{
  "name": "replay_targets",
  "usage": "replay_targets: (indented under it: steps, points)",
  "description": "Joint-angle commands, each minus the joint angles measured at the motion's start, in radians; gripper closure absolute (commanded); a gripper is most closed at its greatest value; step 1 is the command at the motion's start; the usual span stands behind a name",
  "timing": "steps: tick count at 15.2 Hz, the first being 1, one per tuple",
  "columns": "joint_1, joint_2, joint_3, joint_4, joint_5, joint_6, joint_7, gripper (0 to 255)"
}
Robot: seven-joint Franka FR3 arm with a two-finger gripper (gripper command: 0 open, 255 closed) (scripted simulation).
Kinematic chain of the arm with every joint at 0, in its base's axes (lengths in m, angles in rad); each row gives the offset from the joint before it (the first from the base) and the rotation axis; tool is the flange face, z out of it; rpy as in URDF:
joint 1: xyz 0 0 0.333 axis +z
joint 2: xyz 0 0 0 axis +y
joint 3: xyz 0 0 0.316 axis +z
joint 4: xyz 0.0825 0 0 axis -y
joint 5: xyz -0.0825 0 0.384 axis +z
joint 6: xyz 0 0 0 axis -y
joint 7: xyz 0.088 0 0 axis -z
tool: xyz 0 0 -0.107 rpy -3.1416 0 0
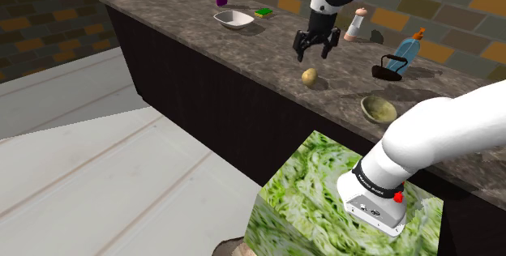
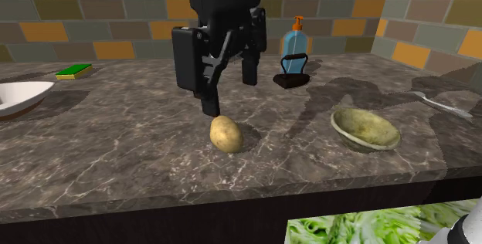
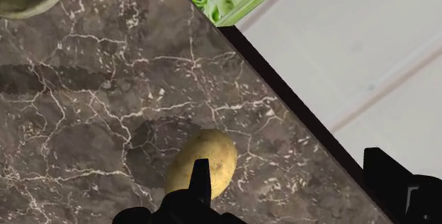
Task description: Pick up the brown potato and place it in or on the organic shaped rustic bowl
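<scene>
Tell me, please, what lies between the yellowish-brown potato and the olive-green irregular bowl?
Nothing: in the second exterior view, bare dark marbled countertop runs from the yellowish-brown potato to the olive-green irregular bowl.

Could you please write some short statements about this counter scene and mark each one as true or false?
1. The potato lies on the counter. True.
2. The end effector is shut on the potato. False: its fingers stand apart above the potato and hold nothing.
3. The potato is already in the bowl. False: it lies on the counter, apart from the bowl.
4. A blue bottle stands near the brick wall. True.
5. The sponge is red. False: it is green and yellow.
</scene>
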State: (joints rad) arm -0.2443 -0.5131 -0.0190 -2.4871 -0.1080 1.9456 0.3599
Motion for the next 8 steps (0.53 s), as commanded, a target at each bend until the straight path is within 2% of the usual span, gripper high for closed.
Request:
replay_targets:
  steps: [1,8]
  points:
    - [-0.032,0.048,-0.010,-0.013,0.001,0.071,0.067,0]
    - [-0.138,0.212,-0.060,-0.054,0.005,0.305,0.273,0]
